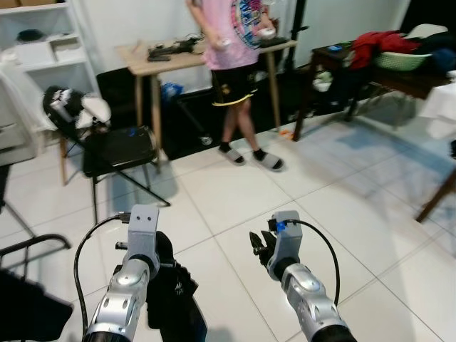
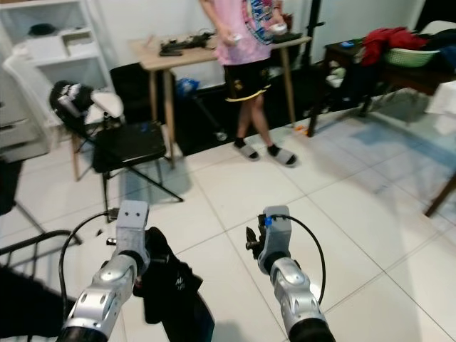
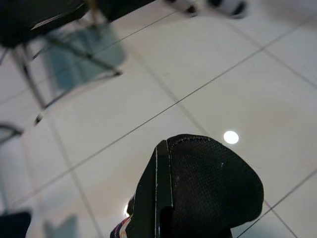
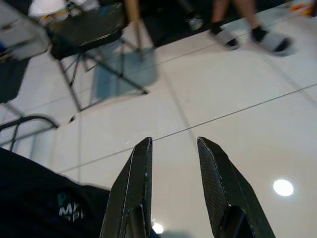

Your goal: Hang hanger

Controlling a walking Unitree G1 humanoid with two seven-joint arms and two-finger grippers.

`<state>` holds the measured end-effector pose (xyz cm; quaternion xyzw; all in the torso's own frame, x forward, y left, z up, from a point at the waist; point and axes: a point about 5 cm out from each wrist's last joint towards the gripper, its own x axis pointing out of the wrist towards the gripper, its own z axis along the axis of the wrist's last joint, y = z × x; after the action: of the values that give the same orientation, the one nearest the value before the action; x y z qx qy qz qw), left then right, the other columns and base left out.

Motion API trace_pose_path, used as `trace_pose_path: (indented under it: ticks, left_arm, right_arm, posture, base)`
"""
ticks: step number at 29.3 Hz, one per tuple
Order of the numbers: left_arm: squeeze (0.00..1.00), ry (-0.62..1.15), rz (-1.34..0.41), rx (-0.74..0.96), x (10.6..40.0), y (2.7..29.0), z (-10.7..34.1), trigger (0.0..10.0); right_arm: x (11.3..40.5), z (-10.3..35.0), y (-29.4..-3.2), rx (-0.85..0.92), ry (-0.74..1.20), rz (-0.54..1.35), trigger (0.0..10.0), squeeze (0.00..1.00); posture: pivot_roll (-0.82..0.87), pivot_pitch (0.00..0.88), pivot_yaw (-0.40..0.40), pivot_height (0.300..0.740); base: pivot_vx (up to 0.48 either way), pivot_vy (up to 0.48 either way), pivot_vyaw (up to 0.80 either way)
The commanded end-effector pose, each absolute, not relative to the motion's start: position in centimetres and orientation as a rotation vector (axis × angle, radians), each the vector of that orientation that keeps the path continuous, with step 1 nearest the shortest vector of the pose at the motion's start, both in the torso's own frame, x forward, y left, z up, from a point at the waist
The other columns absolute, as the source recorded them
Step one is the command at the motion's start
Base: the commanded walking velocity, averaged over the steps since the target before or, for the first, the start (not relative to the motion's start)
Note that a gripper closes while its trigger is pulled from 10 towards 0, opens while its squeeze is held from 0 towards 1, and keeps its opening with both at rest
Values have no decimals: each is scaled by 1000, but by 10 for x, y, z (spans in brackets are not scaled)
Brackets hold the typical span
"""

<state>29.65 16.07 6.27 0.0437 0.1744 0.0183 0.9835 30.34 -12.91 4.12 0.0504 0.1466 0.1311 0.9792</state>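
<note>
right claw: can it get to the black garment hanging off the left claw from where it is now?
Probably yes. The right claw is open and empty, held up beside the left claw, which is shut on the black garment. Only bare floor tiles show between them, nothing blocking.

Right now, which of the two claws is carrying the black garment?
The left claw, fingers shut, with the black garment hanging from it. The right claw is open and holds nothing.

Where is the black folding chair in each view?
Left eye view: folding chair at left, beside the wooden table's leg.
Right eye view: same spot, left of the person.
Left wrist view: seat and legs far across the tiles.
Right wrist view: likewise, far across the tiles.
Shared landmark: the person's sandalled feet.
</note>
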Motion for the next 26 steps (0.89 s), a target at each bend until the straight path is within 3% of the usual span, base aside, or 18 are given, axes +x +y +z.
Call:
trace_pose_path:
  ticks: [1, 7, 11, 18, 21, 26]
  left_arm:
    - [0, 318, 49, 146, 302, 161, 67, 10000]
    - [0, 325, 96, 182, 300, 159, 71, 10000]
    - [0, 308, 57, 101, 299, 157, 75, 10000]
    - [0, 308, 20, 60, 295, 149, 77, 10000]
    - [0, 293, 78, -35, 300, 162, 89, 10000]
    - [0, 243, 104, -4, 308, 169, 98, 10000]
  right_arm:
    - [305, 46, -132, 79, 282, 263, 10000, 0]
    - [303, 48, -138, 99, 275, 232, 10000, 0]
    - [302, 48, -134, 121, 256, 199, 10000, 0]
    - [299, 48, -133, 110, 257, 228, 10000, 0]
    - [304, 56, -143, 111, 243, 214, 10000, 0]
    - [310, 60, -147, 105, 241, 202, 10000, 0]
  posture:
    - [-55, 0, 32, 740]
    - [-36, 11, 22, 740]
    - [-39, 74, 31, 740]
    - [-32, 93, 37, 740]
    - [-41, 88, 26, 740]
    - [-40, 87, 17, 740]
  base:
    - [0, 0, -800]
    - [0, 0, -800]
    - [0, 0, -800]
    - [0, 0, -800]
    - [0, 0, -800]
    - [0, 0, -800]
